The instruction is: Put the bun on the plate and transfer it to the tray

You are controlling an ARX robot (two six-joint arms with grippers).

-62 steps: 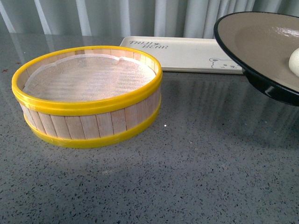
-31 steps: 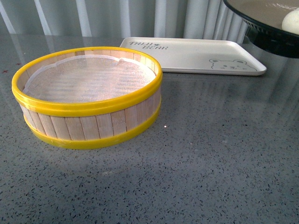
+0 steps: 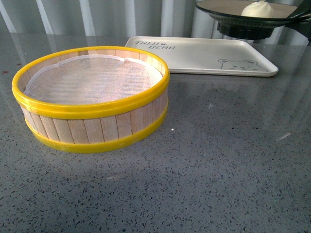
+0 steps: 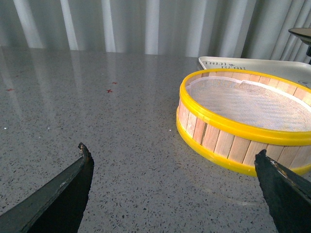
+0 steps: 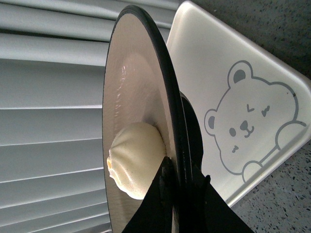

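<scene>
The black-rimmed plate point(image 3: 243, 22) with a beige inside is held in the air above the far right end of the cream tray point(image 3: 199, 56). The white bun point(image 3: 260, 8) lies on it. My right gripper point(image 3: 302, 18) comes in from the right and is shut on the plate's rim. In the right wrist view the gripper point(image 5: 182, 177) pinches the plate's rim point(image 5: 146, 43) beside the bun point(image 5: 136, 158), over the tray's bear drawing point(image 5: 248, 126). My left gripper point(image 4: 173, 149) is open and empty, low over the table, near the steamer basket.
A round wooden steamer basket point(image 3: 92, 97) with yellow rims and a white liner stands at the left front, close to the tray's near left corner; it also shows in the left wrist view point(image 4: 248, 121). The grey speckled tabletop point(image 3: 218, 160) runs back to a ribbed wall.
The plate with the bun has risen, moved back and leftward over the tray's right end, and levelled from a steep tilt to nearly flat. The basket and tray have not moved.
</scene>
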